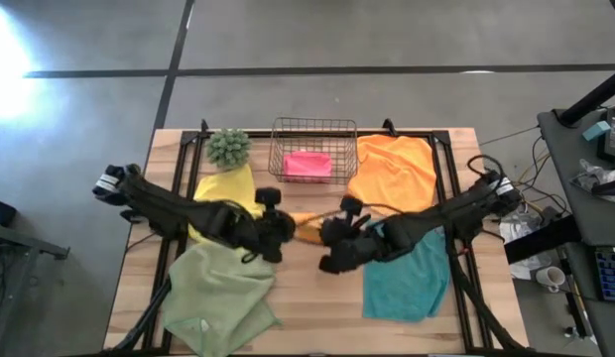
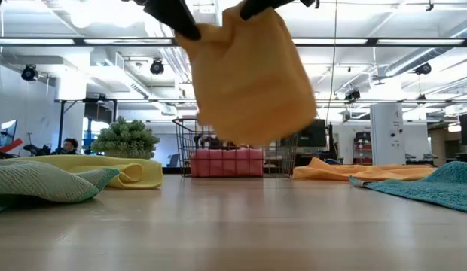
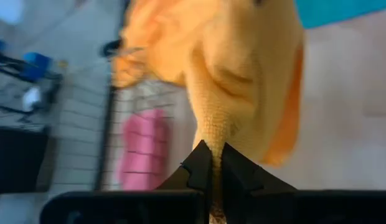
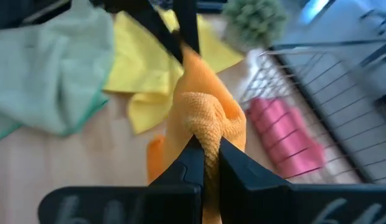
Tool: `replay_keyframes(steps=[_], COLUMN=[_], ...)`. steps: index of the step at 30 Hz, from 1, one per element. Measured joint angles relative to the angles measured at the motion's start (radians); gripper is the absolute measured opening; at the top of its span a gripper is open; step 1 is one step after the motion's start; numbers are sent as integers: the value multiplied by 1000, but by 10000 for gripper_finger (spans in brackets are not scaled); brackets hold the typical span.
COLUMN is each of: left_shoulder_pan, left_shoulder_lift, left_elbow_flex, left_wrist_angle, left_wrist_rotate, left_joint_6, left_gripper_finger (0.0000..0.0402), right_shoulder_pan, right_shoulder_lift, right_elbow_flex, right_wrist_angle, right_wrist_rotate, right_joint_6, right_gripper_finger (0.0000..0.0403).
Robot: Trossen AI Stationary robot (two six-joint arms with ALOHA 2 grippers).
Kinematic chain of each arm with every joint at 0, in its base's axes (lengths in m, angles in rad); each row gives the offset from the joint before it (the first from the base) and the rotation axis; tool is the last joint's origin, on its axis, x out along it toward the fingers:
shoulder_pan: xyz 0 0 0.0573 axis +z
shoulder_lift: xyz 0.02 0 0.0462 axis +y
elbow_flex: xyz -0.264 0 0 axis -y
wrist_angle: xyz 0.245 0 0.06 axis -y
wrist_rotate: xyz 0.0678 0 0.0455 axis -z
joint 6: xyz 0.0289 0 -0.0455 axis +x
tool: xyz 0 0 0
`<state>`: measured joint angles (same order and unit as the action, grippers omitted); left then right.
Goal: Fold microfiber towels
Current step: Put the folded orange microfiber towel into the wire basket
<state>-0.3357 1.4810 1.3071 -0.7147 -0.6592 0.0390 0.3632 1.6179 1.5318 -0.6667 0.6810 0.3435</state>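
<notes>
An orange microfiber towel (image 2: 248,83) hangs between my two grippers over the middle of the table, clear of the tabletop. My left gripper (image 1: 275,234) is shut on its left upper end and my right gripper (image 1: 337,244) is shut on its right upper end. A yellow towel (image 1: 228,193) lies flat at the far left, a sage green towel (image 1: 218,293) at the near left, a teal towel (image 1: 407,280) at the near right and a second orange towel (image 1: 392,169) at the far right. A folded pink towel (image 1: 307,164) lies inside the wire basket (image 1: 312,127). My left gripper (image 3: 211,152) pinches a bunched upper end of the orange towel (image 3: 213,127) between its two fingers. One layer or several, I cannot tell. The towel hangs below the hold, clear of the table. My right gripper (image 4: 205,146) pinches the other bunched upper end of the orange towel (image 4: 202,118) between its two fingers. The cloth is gathered in folds at the fingers. The towel hangs slack between the two holds, off the table.
A small spiky green plant (image 1: 228,147) stands at the far left beside the basket. Bare wood (image 1: 317,307) shows at the near middle between the sage and teal towels. Black arm frames run along both table sides.
</notes>
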Motion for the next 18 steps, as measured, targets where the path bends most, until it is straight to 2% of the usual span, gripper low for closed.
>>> replay_keyframes(steps=[7,12,15,18], left_shoulder_pan=[106,207,285,368], left_shoulder_lift=[-86,-109,-108,-103], left_elbow_flex=[3,24,26,24], left_wrist_angle=[81,112,149,205], left_wrist_rotate=[-30,-30,-30,-29], left_joint_6=[197,328,405,466], left_gripper_finger=[1,1,0,0], right_shoulder_pan=[-121,-248,-343,-440], right_shoulder_lift=[-52,-97,-105,-105], right_elbow_flex=[0,1,1,1], right_wrist_angle=[116,190,201,226], right_wrist_rotate=[-1,-17,-85,-208], right_joint_6=[-217,-376,-441,-496], right_gripper_finger=[9,9,9,10])
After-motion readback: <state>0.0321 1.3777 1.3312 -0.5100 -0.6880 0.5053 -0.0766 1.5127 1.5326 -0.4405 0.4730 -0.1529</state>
